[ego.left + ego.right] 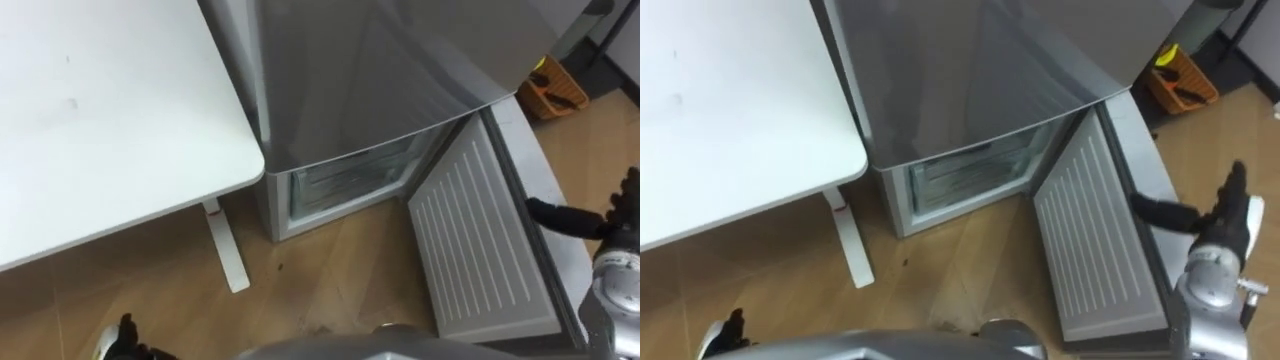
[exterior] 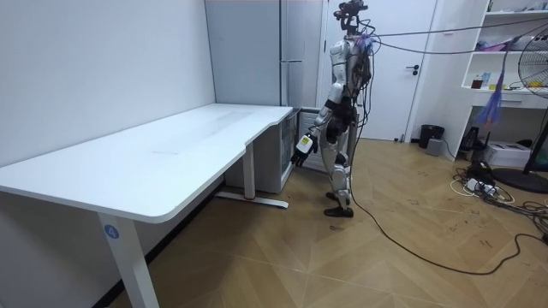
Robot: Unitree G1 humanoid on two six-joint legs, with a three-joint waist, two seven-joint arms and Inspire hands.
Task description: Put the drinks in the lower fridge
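Note:
The grey fridge (image 1: 370,70) stands straight ahead, and I stand close in front of it. Its lower compartment (image 1: 350,180) is open and shows clear drawers. The lower door (image 1: 480,240) is swung out to the right, its white ribbed inside facing left. My right hand (image 1: 600,220) is at the door's outer edge, fingers straight and reaching towards it. My left hand (image 1: 125,340) hangs low at my side beside the table, fingers relaxed, and it shows in the room view (image 2: 301,147) too. I see nothing held in either hand.
A long white table (image 1: 100,120) runs along the wall on my left, right up against the fridge, and its white leg (image 1: 228,250) stands on the wood floor. An orange crate (image 1: 555,85) sits on the floor behind the open door.

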